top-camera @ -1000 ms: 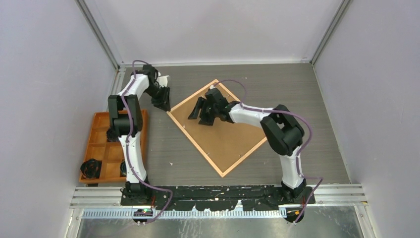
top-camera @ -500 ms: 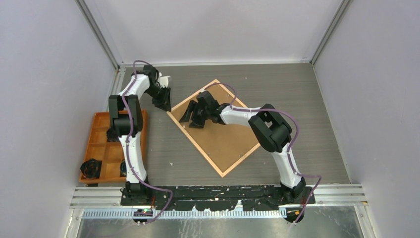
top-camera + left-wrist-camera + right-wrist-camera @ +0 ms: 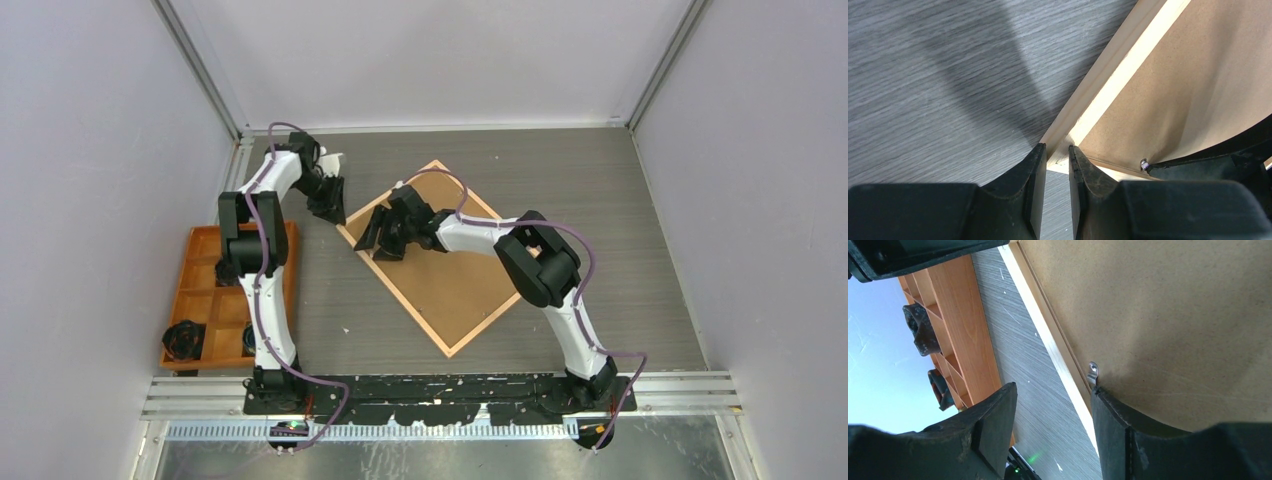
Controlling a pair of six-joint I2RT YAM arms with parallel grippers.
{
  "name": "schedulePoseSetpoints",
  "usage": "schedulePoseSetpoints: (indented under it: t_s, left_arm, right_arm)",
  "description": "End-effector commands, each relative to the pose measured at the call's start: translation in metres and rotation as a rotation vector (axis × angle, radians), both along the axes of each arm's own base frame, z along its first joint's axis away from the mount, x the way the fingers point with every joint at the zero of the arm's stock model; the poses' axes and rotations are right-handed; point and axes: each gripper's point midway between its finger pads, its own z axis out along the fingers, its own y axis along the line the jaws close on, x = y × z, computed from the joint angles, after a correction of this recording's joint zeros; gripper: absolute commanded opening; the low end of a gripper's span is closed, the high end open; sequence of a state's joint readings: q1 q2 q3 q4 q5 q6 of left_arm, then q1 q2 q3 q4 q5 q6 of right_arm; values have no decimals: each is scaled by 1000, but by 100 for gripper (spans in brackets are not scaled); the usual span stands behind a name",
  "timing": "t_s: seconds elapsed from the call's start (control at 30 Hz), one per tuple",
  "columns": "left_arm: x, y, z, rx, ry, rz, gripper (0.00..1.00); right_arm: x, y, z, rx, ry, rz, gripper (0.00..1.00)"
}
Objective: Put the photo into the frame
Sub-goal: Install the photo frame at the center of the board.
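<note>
Orange wooden compartment tray (image 3: 205,262) at near left of grey table (image 3: 600,250). Large rectangular light-orange wood frame (image 3: 395,292) flat mid-table, brown backing board (image 3: 450,280) inside. Right gripper (image 3: 1052,405) open, straddling frame's left edge. Left gripper (image 3: 1057,150) clamped on frame's left corner.

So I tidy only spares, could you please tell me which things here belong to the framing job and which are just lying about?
Job: frame, backing board, metal tab; the photo is not visible.
Lying about: orange tray, black items in it.
</note>
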State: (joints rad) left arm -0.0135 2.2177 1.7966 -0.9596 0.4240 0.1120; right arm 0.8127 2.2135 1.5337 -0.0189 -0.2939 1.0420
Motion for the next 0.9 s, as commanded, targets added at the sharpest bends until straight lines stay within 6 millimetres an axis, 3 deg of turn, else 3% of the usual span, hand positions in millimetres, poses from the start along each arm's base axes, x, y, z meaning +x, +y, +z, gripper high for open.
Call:
schedulePoseSetpoints:
  t_s: [0.0,0.87]
  left_arm:
    - [-3,1,4,19,-21,-17,24]
    - [-13,-14,3,13,-26,-77,23]
  right_arm:
    - [-5,9,5,0,2,21,60]
    - [5,18,1,17,5,4,59]
